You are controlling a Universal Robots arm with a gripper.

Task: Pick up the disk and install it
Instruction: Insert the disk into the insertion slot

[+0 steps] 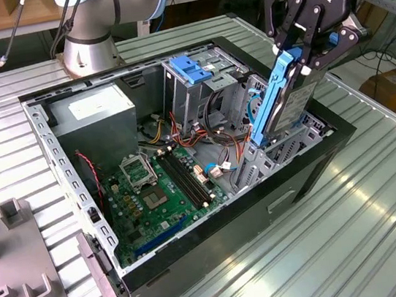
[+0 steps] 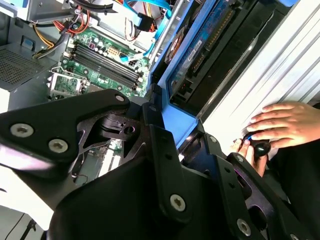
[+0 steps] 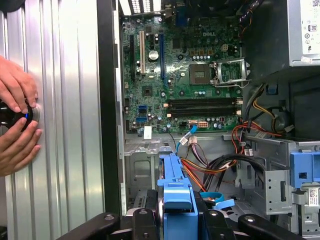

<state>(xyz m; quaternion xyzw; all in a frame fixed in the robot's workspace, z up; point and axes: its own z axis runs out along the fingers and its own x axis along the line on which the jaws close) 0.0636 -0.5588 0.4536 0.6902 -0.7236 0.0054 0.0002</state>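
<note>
- In the exterior view, the hand [image 1: 302,56] is closed on the upper end of the disk [image 1: 280,103]. The disk stands steeply tilted, its lower end reaching into the open computer case [image 1: 199,259] on the table [image 1: 386,225], toward the exterior view's right.
- In the second wrist view, black fingers [image 2: 160,135] clamp the disk [image 2: 207,37] by its blue edge, beside the green motherboard [image 2: 100,60].
- In the first wrist view, the disk [image 3: 175,187] sits edge-on between the fingers, above the case's metal bay, with the motherboard [image 3: 185,75] beyond it.
</note>
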